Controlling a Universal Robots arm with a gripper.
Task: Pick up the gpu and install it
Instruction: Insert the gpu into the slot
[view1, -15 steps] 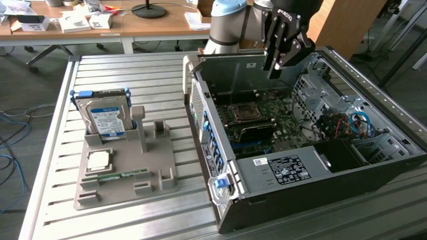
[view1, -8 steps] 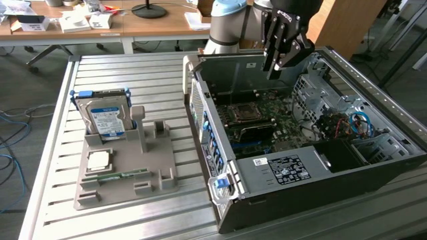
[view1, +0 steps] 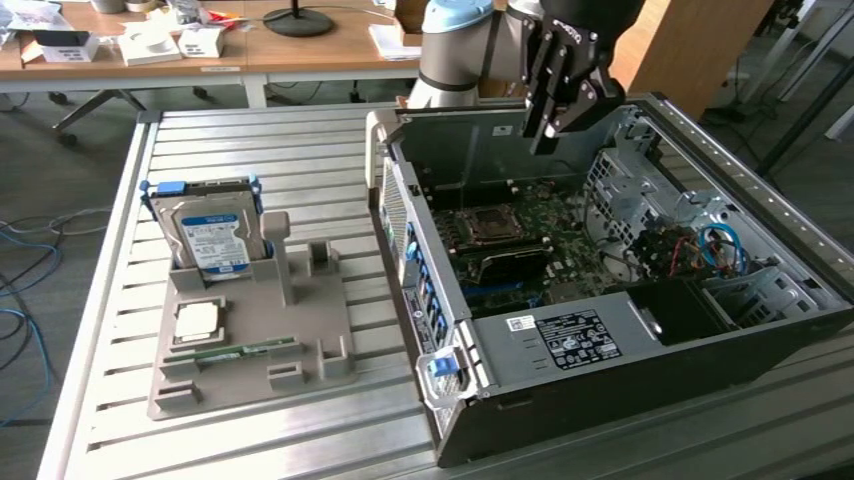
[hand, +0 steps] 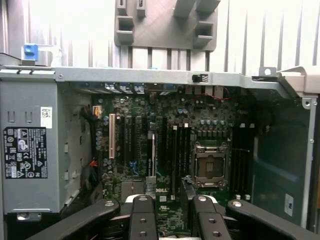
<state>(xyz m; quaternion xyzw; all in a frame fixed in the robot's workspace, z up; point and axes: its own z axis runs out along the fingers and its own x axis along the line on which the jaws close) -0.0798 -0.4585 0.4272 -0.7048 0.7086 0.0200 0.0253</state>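
Exterior view: black two-fingered claw (view1: 547, 140) above the open grey metal computer case (view1: 747, 300) on the slatted metal table (view1: 267, 420).
The claw is spread and grips nothing; the gpu (view1: 514, 262), a thin dark card, appears to stand on edge on the green motherboard (view1: 574, 235), just beside the processor socket (view1: 494, 222).

You see a ribbed, brushed-metal table (view1: 267, 130) with a dull sheen. The parts tray (view1: 254, 340) is matt grey plastic; at its 11 o'clock the hard drive (view1: 211, 235) shows bright metal and a glossy blue label. The computer case (view1: 747, 200) is matt grey sheet metal. The gripper (view1: 561, 95) looks satin black.
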